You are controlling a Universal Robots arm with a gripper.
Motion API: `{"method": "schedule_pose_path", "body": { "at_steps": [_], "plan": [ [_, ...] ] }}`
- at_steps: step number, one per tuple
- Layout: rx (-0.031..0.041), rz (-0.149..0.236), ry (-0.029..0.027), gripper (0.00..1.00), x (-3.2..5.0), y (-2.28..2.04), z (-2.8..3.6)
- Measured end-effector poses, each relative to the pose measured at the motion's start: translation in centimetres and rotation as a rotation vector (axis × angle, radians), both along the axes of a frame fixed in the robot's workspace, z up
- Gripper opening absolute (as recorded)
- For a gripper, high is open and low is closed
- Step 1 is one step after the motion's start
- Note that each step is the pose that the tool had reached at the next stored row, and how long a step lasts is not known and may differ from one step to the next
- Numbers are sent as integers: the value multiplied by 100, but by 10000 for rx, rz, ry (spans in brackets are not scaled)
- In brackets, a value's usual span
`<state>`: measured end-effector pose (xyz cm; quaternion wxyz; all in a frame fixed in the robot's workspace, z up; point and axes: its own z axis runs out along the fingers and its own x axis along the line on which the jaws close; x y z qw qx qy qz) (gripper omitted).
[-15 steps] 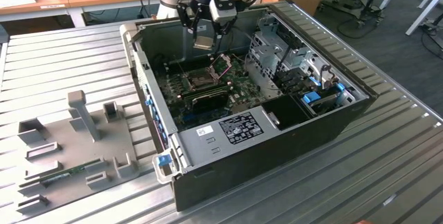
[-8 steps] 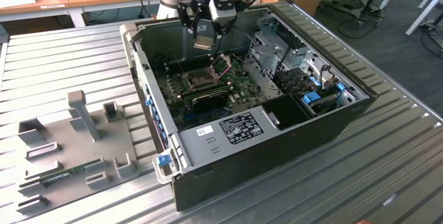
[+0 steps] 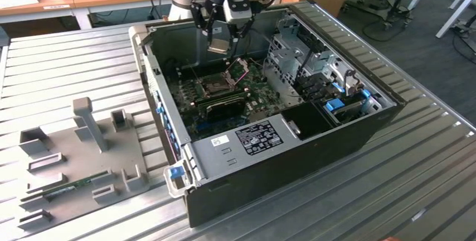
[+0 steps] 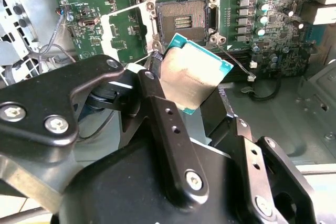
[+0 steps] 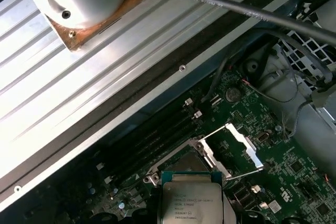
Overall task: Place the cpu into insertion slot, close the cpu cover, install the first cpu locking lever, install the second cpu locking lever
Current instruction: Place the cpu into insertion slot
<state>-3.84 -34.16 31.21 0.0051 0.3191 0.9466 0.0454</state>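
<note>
My gripper point(image 3: 221, 41) is shut on the cpu point(image 3: 218, 47), a pale silver-tan square chip, and hangs above the open computer case. In the second wrist view the cpu point(image 4: 193, 74) is pinched by its edges between the black fingers point(image 4: 157, 98), tilted, a short way above the board. The insertion slot point(image 4: 184, 18) lies uncovered, a dark square in a silver frame on the green board. The cpu cover point(image 4: 116, 18) is swung open beside it. In the first wrist view the cpu point(image 5: 190, 203) hides part of the insertion slot point(image 5: 181, 162), and the open cpu cover point(image 5: 242, 144) stands off to one side.
The case walls point(image 3: 153, 79) ring the motherboard. A grey drive cage point(image 3: 297, 57) and cables sit toward the exterior view's right, and black memory slots point(image 3: 223, 105) lie beside the socket. A grey fixture plate point(image 3: 82, 157) with a memory stick point(image 3: 71, 187) rests on the ribbed metal table point(image 3: 372, 196).
</note>
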Motion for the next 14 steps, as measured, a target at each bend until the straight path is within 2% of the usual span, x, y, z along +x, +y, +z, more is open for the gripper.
{"method": "schedule_pose_path", "body": {
  "at_steps": [3,8,12,14],
  "plan": [
    [0,-301,0,54,0,0,-1],
    [0,-359,0,54,0,0,-1],
    [1,-854,1,54,0,0,-4],
    [0,-858,1,54,0,0,-4]
  ]
}}
